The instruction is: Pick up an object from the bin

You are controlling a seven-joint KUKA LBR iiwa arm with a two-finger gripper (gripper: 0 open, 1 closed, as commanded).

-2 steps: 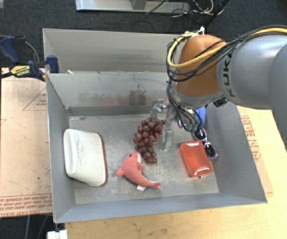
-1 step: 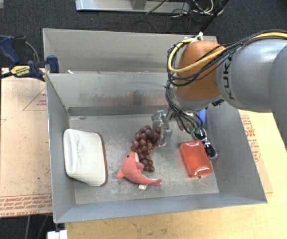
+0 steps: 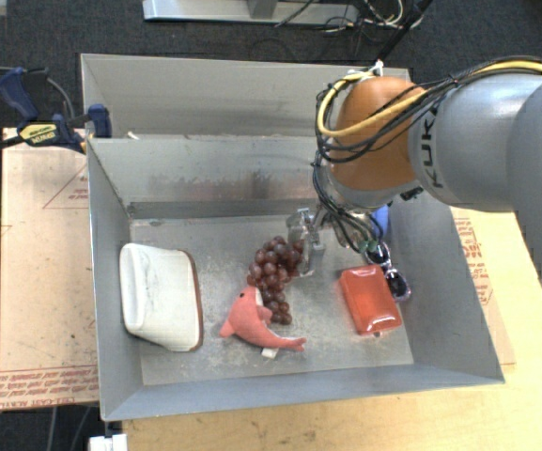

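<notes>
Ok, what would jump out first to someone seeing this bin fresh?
The big grey arm, orange-capped at the wrist, dominates, reaching in from the right down to a bunch of dark purple grapes mid-bin. Around that lie a pink dolphin toy just in front, a red block to the right and a white pad at the left.

— Any writing you can read?
— Only the dark KUKA brand lettering on the grey arm (image 3: pixel 427 153), running down its side and partly in view.
— Anything else?
— Nothing legible.
</notes>
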